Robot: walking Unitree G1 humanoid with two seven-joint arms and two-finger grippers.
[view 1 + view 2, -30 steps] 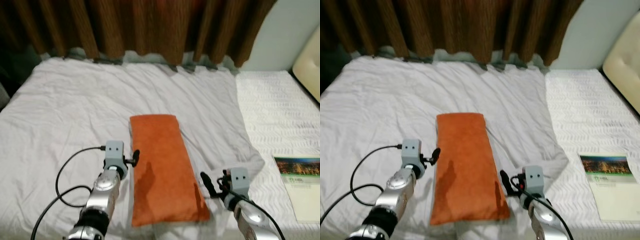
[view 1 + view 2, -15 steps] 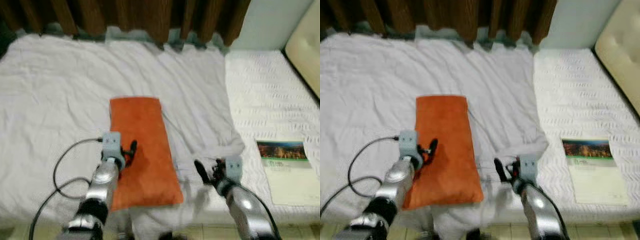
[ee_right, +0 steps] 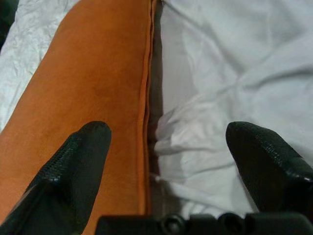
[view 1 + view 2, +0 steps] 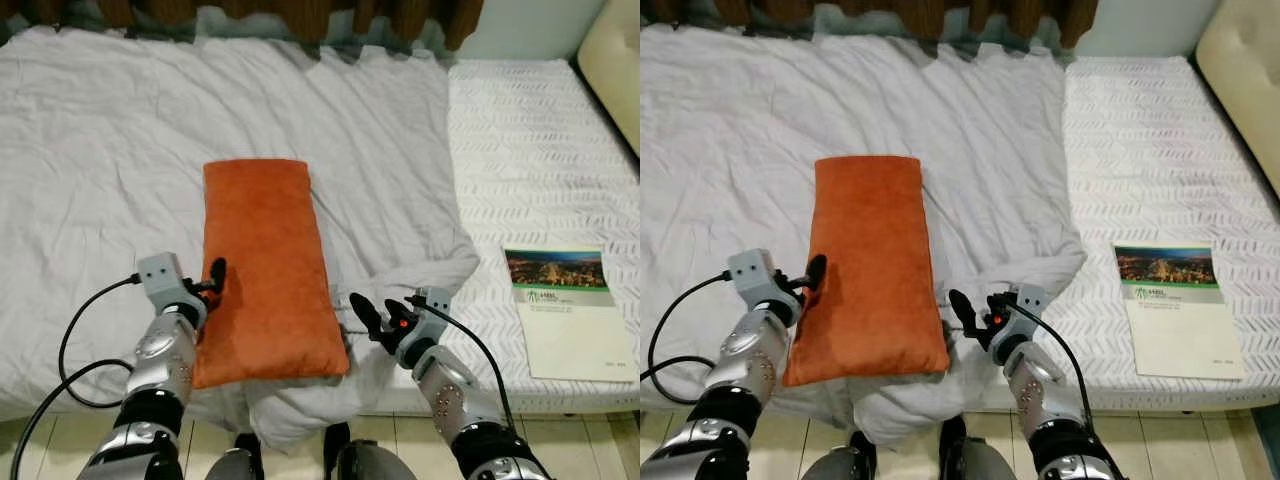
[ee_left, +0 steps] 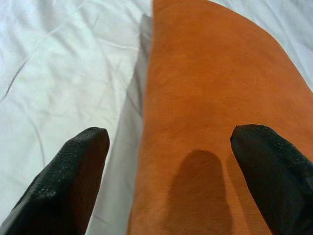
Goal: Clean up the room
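Lying: long orange velvet cushion [image 4: 263,266], lengthwise up the white-sheeted bed [image 4: 100,150], toward the curtain.
Left claw [image 4: 212,280]: fingers apart at its edge.
Right claw [image 4: 372,316]: fingers apart beside it.

Pillow [image 4: 265,265]: plain orange. Duvet [image 4: 100,150]: plain white. Mattress cover [image 4: 530,140]: white, herringbone-quilted. Booklet [image 4: 565,310]: cream, with photo band. Curtains [image 4: 300,12]: brown.

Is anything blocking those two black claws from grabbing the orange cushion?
Nothing visible. The left gripper is open at the orange cushion's left edge; the right gripper, also open, sits at its right edge beside bunched white sheet.
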